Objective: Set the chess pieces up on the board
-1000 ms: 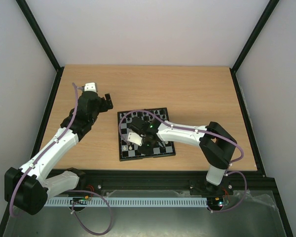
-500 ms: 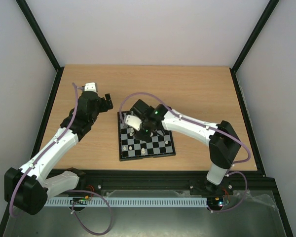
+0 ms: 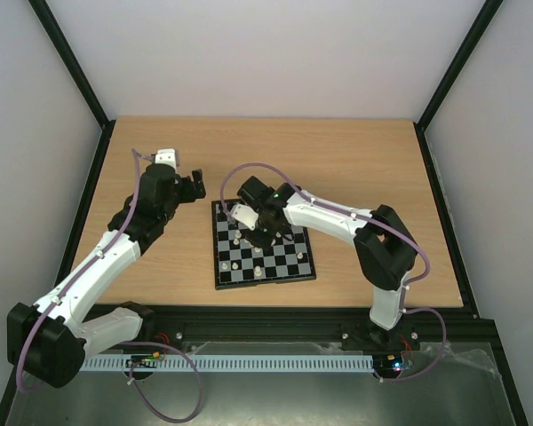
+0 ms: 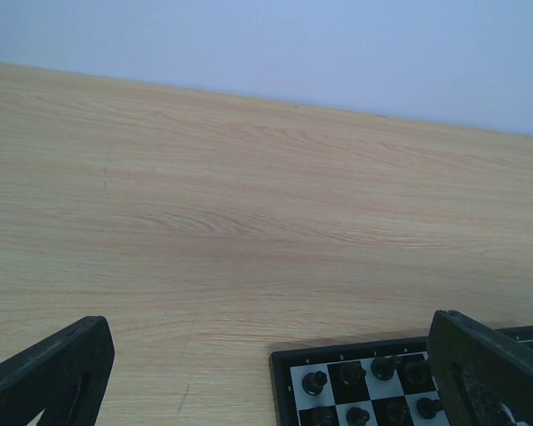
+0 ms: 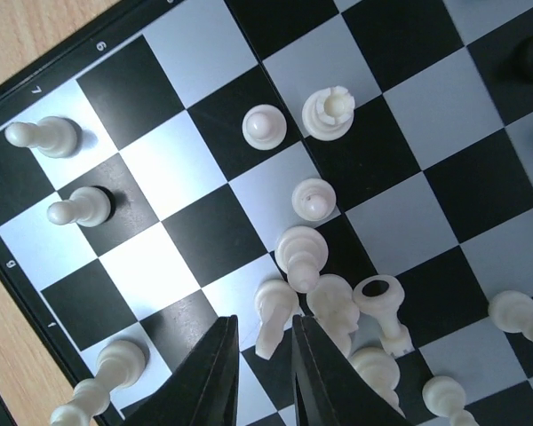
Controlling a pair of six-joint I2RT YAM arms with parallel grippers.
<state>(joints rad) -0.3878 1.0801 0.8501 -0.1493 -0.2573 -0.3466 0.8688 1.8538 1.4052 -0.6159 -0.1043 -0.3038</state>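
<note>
The right claw (image 5: 261, 330) is hanging over the upper left part of the board (image 3: 266, 282), having swung up there from the board's lower left area a second ago. Its jaws are standing narrow around the head of an upright cream-white piece (image 5: 272, 312) at the lower centre of the right wrist view. Whether they are gripping it, I cannot tell.

This is looking like the start of another pick. The white chess pieces (image 5: 324, 297) around it are standing and lying in a loose jumble rather than in ranks, so much sorting is remaining. Black pieces (image 4: 373, 368) are showing on the board at the lower right of the left wrist view.

The left claw (image 4: 266, 355) is staying released and empty over the bench (image 4: 249, 177), left of the board.
</note>
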